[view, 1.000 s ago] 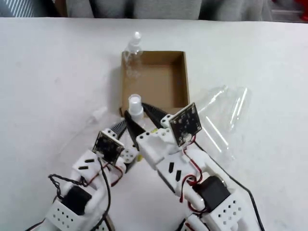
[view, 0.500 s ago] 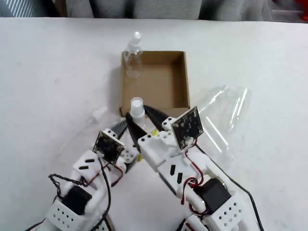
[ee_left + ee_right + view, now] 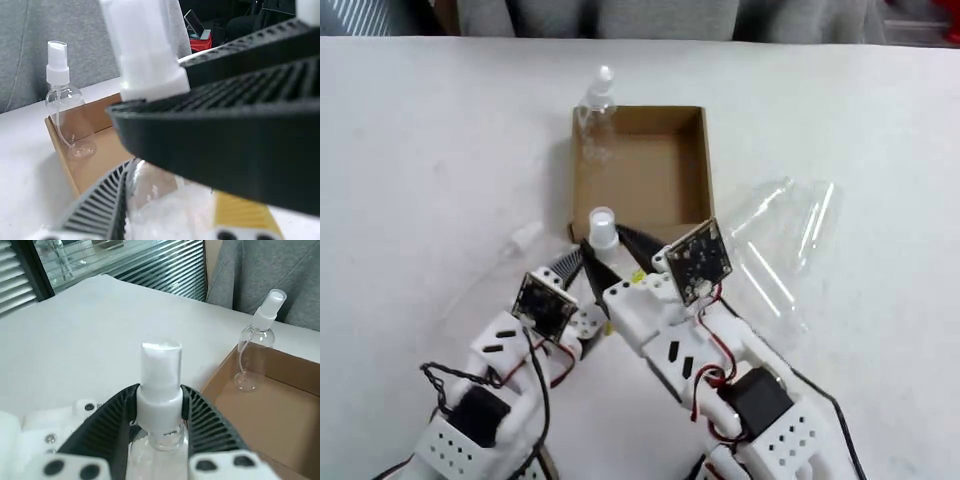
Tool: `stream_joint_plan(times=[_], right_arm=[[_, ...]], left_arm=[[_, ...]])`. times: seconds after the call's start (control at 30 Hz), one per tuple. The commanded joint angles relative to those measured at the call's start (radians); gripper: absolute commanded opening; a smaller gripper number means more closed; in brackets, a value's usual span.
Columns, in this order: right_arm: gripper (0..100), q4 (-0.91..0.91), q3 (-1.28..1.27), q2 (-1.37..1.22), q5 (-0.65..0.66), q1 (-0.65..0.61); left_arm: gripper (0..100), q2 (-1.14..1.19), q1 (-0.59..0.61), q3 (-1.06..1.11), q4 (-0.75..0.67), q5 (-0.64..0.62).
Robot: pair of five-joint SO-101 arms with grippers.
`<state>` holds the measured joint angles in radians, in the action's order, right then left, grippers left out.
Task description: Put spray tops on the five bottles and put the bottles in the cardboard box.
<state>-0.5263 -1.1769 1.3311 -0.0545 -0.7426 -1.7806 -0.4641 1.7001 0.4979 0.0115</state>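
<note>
Two robot arms meet over one clear plastic bottle [image 3: 157, 439] at the cardboard box's [image 3: 705, 165] 7 o'clock corner. The right gripper [image 3: 160, 392] has its black, ribbed jaws clamped on the collar of the white spray top [image 3: 160, 367] that sits on the bottle's neck. The left gripper [image 3: 170, 197] is closed on the bottle's transparent body below.

Two bottles wear tops: the held one, and a second, round-bellied bottle [image 3: 594, 122] that stands upright in the box's 11 o'clock corner. Its thin dip tube curves down to its base.

More clear bottles [image 3: 775, 225] lie on their sides on the white table [image 3: 440, 130] at the box's 4 o'clock, pressed together. Their glassy outlines overlap, so their number cannot be told.

One loose spray top [image 3: 523, 238], with a fine tube trailing from it, lies at the box's 8 o'clock, apart from the box and near the left arm.

The box is a shallow, open square of plain brown board. Seen from the left wrist, the right gripper's broad jaws cross in front and hide much of the held bottle. From above, the right arm's white wrist and its circuit board lie mostly just short of the box's near edge.
</note>
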Motion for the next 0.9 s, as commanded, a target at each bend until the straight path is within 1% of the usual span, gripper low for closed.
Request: stream_joint_plan(times=[0.0,0.3,0.53,0.63,0.7,0.77,0.87], right_arm=[[1.6,0.047,0.011,0.01,0.002,0.018],[1.8,0.058,0.009,0.008,0.002,0.016],[1.8,-0.028,0.009,0.008,0.002,0.013],[1.9,-0.028,0.009,0.007,-0.005,0.013],[2.2,-0.028,0.009,0.002,-0.034,0.013],[6.0,-0.038,0.009,0.001,-0.051,0.013],[15.6,-0.058,0.011,0.004,-0.055,0.012]], left_arm=[[2,-0.022,-0.01,-0.006,-0.003,0.005],[2,-0.024,-0.008,-0.006,-0.003,0.005],[2,-0.025,-0.004,-0.006,-0.005,0.002],[2,-0.025,-0.005,-0.006,-0.005,0.0],[2,-0.025,-0.005,-0.006,-0.005,0.0],[2,-0.025,-0.005,-0.006,-0.005,0.0],[2,-0.025,-0.005,-0.006,-0.005,0.0]])
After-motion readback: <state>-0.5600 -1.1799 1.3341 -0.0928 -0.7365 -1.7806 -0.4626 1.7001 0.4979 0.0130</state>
